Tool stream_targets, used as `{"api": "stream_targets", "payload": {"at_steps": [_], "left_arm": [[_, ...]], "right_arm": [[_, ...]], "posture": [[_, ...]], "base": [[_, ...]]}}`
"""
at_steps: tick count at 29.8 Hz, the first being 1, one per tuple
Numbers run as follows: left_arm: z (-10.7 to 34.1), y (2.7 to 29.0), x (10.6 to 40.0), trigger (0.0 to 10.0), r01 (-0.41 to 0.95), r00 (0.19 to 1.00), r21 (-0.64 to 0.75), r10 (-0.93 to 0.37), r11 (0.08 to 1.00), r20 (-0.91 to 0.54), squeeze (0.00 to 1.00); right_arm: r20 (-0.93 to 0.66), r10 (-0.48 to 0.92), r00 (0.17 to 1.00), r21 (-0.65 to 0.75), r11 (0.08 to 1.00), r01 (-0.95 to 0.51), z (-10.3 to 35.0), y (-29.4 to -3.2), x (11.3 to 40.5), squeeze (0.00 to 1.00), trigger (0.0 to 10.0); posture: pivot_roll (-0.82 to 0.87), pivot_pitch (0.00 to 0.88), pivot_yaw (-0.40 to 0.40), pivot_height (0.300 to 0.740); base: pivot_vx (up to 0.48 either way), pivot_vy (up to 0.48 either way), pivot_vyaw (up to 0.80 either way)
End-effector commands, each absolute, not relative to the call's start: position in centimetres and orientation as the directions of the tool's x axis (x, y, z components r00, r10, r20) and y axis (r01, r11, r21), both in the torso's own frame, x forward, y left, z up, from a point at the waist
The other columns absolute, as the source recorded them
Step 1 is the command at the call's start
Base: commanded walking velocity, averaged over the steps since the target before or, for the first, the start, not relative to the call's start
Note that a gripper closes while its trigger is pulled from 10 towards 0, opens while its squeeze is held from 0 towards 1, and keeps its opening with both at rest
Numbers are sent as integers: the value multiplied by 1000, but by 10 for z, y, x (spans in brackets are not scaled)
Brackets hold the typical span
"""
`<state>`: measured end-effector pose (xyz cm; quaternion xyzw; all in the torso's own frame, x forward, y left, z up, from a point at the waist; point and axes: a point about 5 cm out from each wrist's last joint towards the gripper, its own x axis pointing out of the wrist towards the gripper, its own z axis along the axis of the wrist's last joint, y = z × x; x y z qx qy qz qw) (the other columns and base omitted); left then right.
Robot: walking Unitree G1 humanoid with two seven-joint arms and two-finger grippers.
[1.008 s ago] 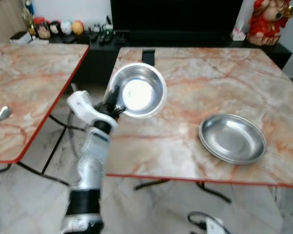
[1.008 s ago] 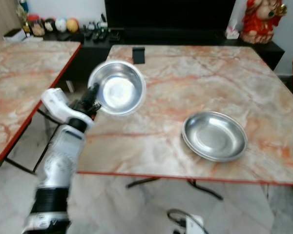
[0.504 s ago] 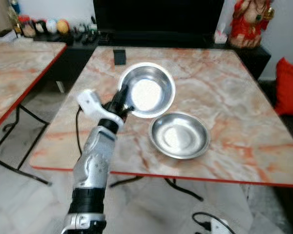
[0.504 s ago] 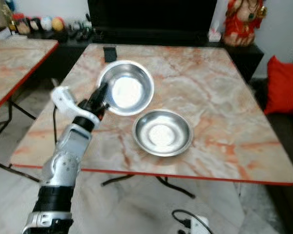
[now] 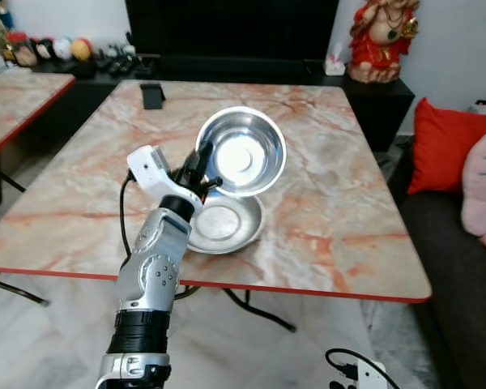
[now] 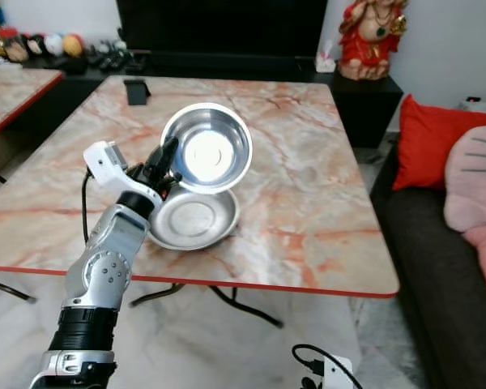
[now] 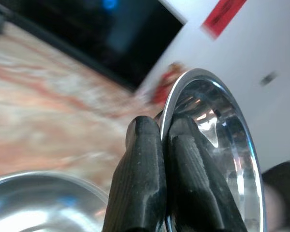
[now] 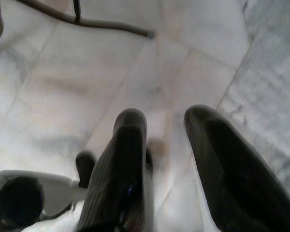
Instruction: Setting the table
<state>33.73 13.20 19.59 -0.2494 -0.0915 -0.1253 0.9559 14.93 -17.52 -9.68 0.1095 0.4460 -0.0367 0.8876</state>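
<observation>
The left gripper [image 5: 201,168] pinches the rim of a shiny steel bowl [image 5: 240,151], deep and round, tilted in the air above a shallow steel dish [image 5: 223,224] on the marble table [image 5: 332,194]. The right gripper [image 8: 166,159] hangs over the floor, fingers apart.

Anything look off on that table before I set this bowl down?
Nothing spilled or damaged. The left gripper pinches the steel bowl by its rim, tilted nearly on edge above the shallow steel dish on the marble table.
</observation>
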Motion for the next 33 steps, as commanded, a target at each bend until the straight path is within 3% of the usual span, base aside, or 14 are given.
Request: {"api": "stream_targets", "payload": {"at_steps": [1, 6, 13, 22, 28, 33], "left_arm": [[199, 129, 338, 10000, 299, 945, -369, -221, 880, 239, 0], [202, 145, 341, 10000, 286, 946, -260, -228, 922, 232, 0], [204, 157, 346, 10000, 254, 952, -227, -202, 940, 228, 0], [184, 166, 359, 10000, 163, 986, -367, -141, 916, 85, 0], [186, 169, 367, 10000, 135, 991, -399, -113, 907, 79, 0], [181, 176, 376, 10000, 34, 999, -470, -31, 882, 15, 0]], "right_arm": [[-806, 23, 591, 155, 972, 174, -98, -179, 146, 0, 10000], [-806, 25, 591, 157, 972, 173, -98, -178, 146, 0, 10000], [-806, 28, 591, 160, 972, 171, -98, -178, 147, 0, 10000], [-806, 30, 592, 162, 972, 171, -98, -178, 147, 0, 10000], [-806, 34, 592, 164, 972, 167, -98, -179, 147, 0, 10000], [-805, 34, 592, 164, 972, 167, -97, -179, 147, 0, 10000]], "posture": [[39, 0, -36, 740], [42, 0, -40, 740], [45, 0, -44, 740], [42, 0, -46, 740], [46, 0, -53, 740], [45, 0, -54, 740]], "base": [[0, 0, 0], [0, 0, 0], [0, 0, 0], [0, 0, 0], [0, 0, 0], [0, 0, 0]]}}
